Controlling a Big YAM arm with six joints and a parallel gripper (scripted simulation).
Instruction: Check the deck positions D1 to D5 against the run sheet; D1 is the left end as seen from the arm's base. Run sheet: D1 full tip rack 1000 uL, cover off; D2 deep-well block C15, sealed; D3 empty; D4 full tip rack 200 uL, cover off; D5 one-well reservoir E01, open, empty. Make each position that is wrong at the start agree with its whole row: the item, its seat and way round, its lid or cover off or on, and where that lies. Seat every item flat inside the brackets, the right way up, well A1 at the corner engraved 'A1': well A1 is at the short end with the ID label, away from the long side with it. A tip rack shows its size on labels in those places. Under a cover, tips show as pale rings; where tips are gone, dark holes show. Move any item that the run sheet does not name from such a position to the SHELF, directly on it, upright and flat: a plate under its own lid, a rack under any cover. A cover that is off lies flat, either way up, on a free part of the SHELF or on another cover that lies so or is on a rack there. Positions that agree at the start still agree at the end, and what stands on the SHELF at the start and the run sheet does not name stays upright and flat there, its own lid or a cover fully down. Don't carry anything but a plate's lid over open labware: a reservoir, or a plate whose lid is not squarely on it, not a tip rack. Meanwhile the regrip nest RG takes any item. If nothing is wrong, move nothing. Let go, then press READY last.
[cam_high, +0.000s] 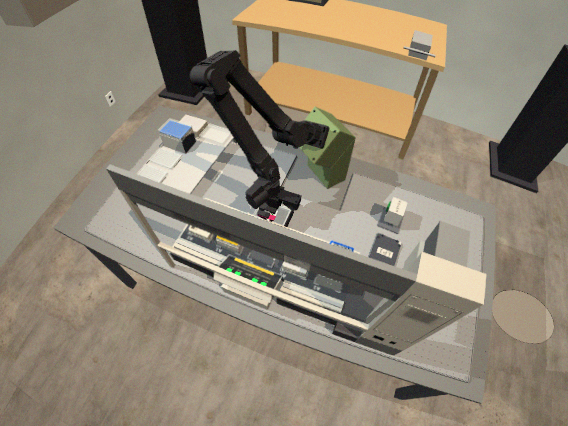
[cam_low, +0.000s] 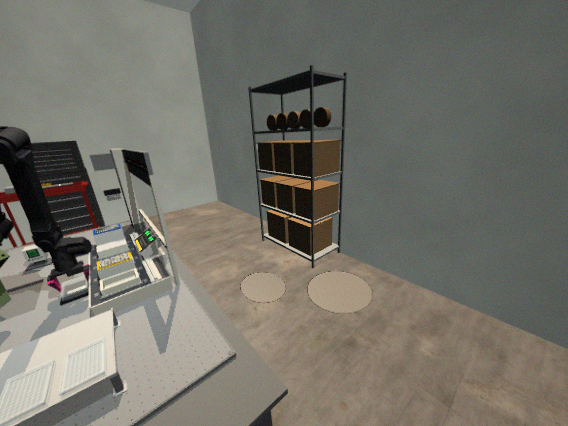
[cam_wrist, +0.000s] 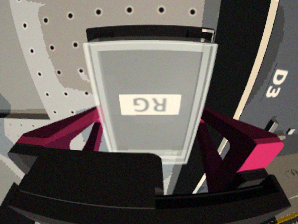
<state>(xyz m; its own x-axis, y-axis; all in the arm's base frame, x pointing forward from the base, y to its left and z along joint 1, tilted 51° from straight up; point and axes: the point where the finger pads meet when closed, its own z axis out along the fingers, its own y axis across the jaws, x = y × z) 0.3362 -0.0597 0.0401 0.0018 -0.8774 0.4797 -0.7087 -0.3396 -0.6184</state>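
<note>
Clear cover (cam_wrist: 148, 99) in claw (cam_wrist: 149, 137)

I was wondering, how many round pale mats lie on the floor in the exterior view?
2: a smaller mat left of a larger mat, both before the shelf rack. Others may lie out of frame.
</note>
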